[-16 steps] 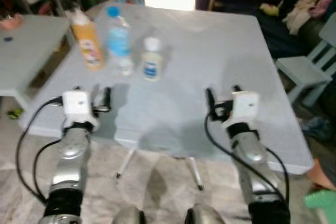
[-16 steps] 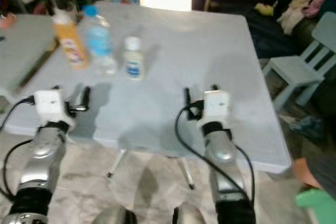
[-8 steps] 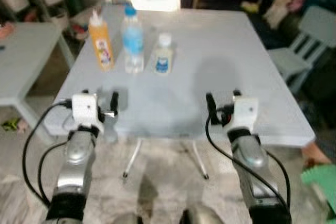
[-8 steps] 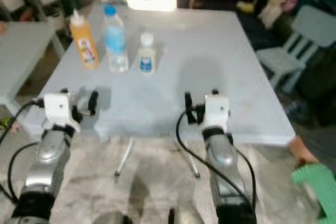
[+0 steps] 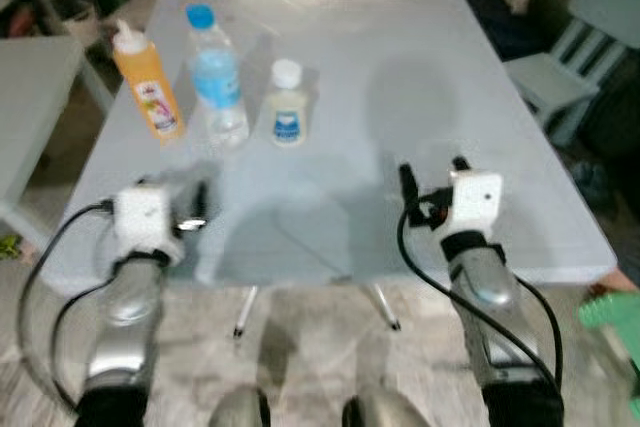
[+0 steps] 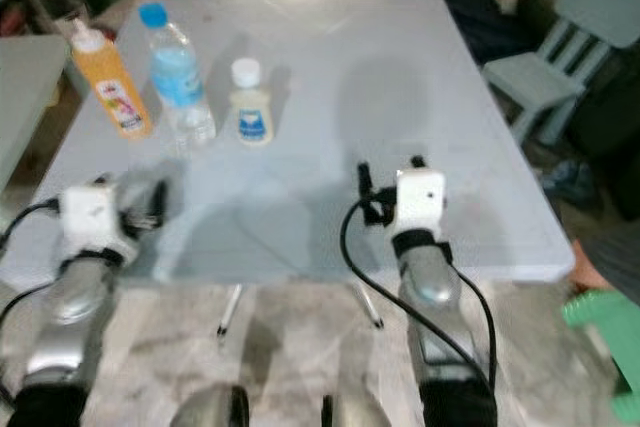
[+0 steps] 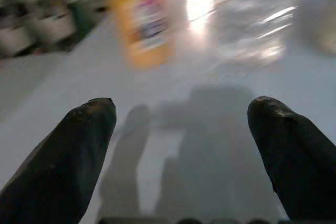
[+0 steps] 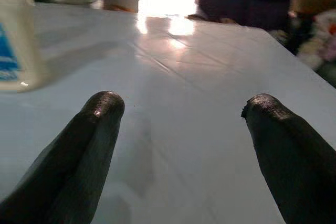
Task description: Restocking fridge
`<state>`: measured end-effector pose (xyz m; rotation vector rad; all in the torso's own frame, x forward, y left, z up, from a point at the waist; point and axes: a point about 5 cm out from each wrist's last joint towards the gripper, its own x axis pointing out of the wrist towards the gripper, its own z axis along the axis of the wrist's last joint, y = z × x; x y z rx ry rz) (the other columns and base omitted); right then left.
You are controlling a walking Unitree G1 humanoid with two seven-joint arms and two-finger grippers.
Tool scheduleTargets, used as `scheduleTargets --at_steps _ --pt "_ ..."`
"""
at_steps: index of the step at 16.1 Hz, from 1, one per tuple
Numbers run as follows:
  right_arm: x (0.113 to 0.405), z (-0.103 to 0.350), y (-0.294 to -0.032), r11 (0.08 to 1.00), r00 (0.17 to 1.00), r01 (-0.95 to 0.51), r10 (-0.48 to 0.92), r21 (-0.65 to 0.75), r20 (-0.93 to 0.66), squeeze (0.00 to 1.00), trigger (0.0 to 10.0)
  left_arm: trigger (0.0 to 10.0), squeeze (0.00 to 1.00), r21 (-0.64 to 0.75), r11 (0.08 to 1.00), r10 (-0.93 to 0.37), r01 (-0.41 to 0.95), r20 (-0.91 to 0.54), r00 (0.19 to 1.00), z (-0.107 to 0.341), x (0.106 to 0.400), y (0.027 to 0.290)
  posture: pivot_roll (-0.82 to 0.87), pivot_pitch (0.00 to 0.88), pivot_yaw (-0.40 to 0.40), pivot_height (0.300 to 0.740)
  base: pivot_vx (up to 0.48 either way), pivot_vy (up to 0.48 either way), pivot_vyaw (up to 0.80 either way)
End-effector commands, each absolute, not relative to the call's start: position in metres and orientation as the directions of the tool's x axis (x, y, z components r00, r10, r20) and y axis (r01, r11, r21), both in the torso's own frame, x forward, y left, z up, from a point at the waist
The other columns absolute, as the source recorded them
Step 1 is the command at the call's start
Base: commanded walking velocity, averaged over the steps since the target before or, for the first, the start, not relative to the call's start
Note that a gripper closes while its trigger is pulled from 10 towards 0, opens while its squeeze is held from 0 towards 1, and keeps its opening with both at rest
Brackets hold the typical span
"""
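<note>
A pale blue counter (image 5: 400, 77) stands in a cluttered room, with 3 upright bottles in a row at its far left: a water bottle (image 5: 216, 77), an orange bottle (image 5: 146, 82), a small white bottle (image 5: 286, 104). The left claw (image 5: 185, 209), fingers wide and empty, is nearer; the orange bottle stands straight ahead of it. The right claw (image 5: 430, 179), also wide, hovers well apart.

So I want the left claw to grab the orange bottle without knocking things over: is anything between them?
Nothing visible. The left claw is open over bare table, and the orange bottle stands straight ahead. The water bottle stands beside the orange one, off the path.
</note>
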<state>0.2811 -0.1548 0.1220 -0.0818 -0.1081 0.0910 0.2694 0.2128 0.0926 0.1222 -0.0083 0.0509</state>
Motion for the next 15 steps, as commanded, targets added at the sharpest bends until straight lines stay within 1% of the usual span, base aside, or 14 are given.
scheduleTargets --at_steps 1,4,7,10,15 --pt "0.281 0.128 -0.156 0.992 0.987 -0.083 0.095 -0.096 0.129 0.0 10.0 10.0 0.0 0.118 0.991 0.052 -0.055 0.03 0.998 0.098 0.268 0.211 -0.05 0.095 -0.009 0.74 0.0 0.0 0.77" --pt "0.282 0.129 -0.152 0.989 0.984 -0.108 0.121 -0.106 0.13 0.0 10.0 10.0 0.0 0.109 0.991 0.076 -0.08 0.041 0.996 0.102 0.265 0.21 -0.04 0.099 -0.015 0.74 0.0 0.0 0.77" --pt "0.284 0.133 -0.154 0.988 0.983 -0.102 0.119 -0.117 0.14 0.0 10.0 10.0 0.0 0.106 0.993 0.037 -0.042 0.052 0.998 0.106 0.264 0.204 -0.03 0.11 -0.016 0.74 0.0 0.0 0.69" --pt "0.287 0.137 -0.156 0.989 0.983 -0.087 0.105 -0.12 0.153 0.0 10.0 10.0 0.0 0.097 0.995 0.008 -0.016 0.077 0.997 0.114 0.264 0.201 -0.03 0.122 -0.018 0.74 0.0 0.0 0.0" --pt "0.286 0.141 -0.157 0.986 0.98 -0.061 0.088 -0.152 0.177 0.0 10.0 10.0 0.0 0.062 0.998 -0.027 0.022 0.086 0.996 0.117 0.263 0.192 -0.03 0.13 -0.025 0.74 0.295 0.0 0.0"
